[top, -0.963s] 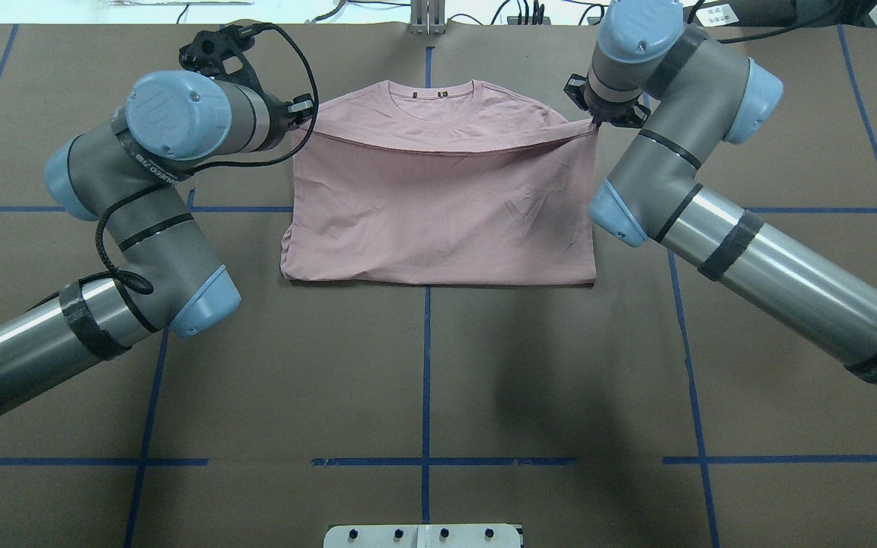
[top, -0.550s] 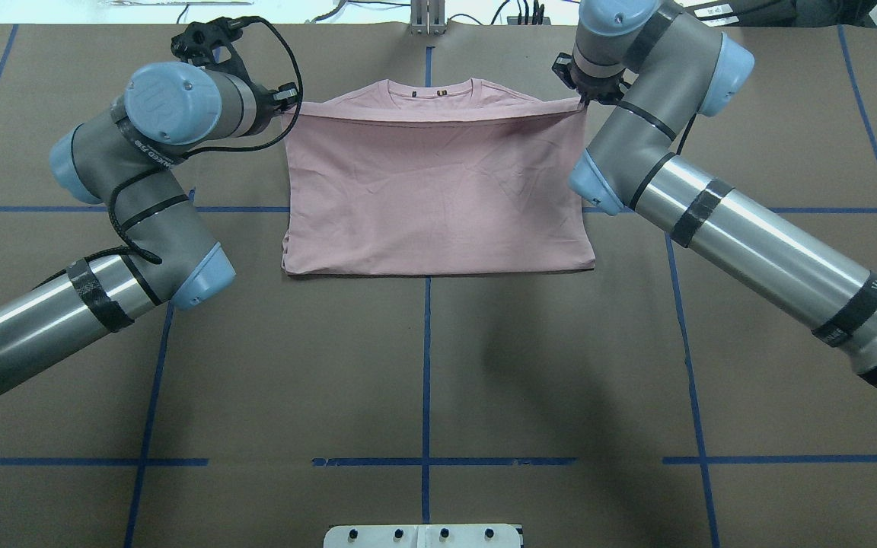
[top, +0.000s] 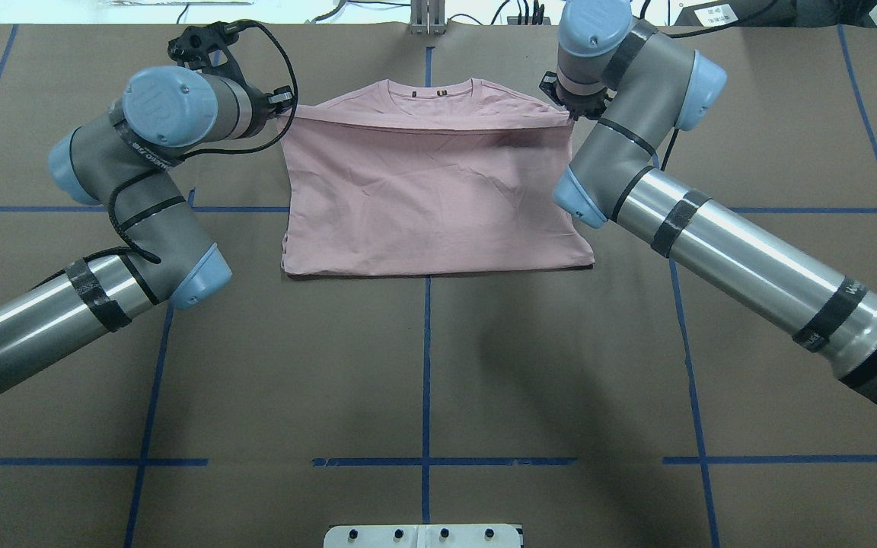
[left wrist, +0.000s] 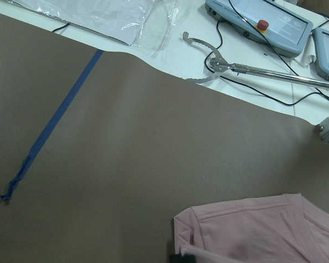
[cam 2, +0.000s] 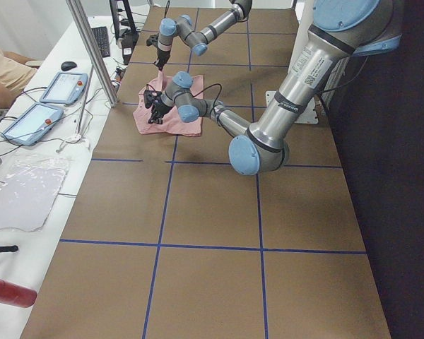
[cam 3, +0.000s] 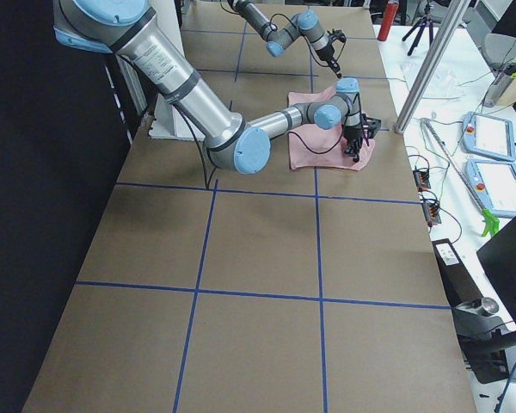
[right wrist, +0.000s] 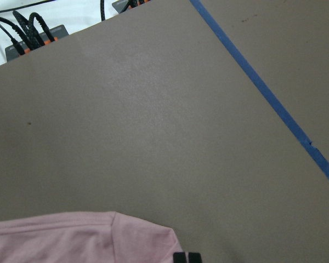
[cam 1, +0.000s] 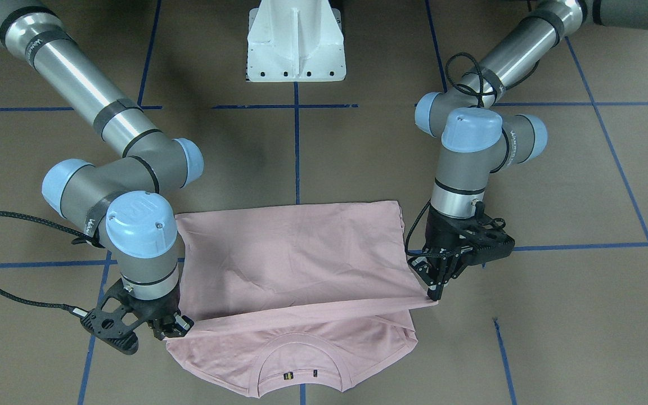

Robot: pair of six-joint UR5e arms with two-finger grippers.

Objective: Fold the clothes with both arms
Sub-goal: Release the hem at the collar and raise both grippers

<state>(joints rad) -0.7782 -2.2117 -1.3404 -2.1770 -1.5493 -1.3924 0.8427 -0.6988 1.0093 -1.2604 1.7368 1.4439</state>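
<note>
Table [cam 1: 358,163]: shirt [cam 1: 290,264] lay flat at far side, lower half doubled over toward collar [cam 1: 300,360]. Step: half-fold, nearly done. Left gripper [cam 1: 435,292] and right gripper [cam 1: 170,332] each clamped on shirt corner, over shoulders. Next: lower, let go, withdraw.

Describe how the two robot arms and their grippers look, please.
The left arm and right arm are silver tubes with grey joints, round light-blue caps and black bands. The left gripper and right gripper are black, two-fingered, each with a black cable.
</note>
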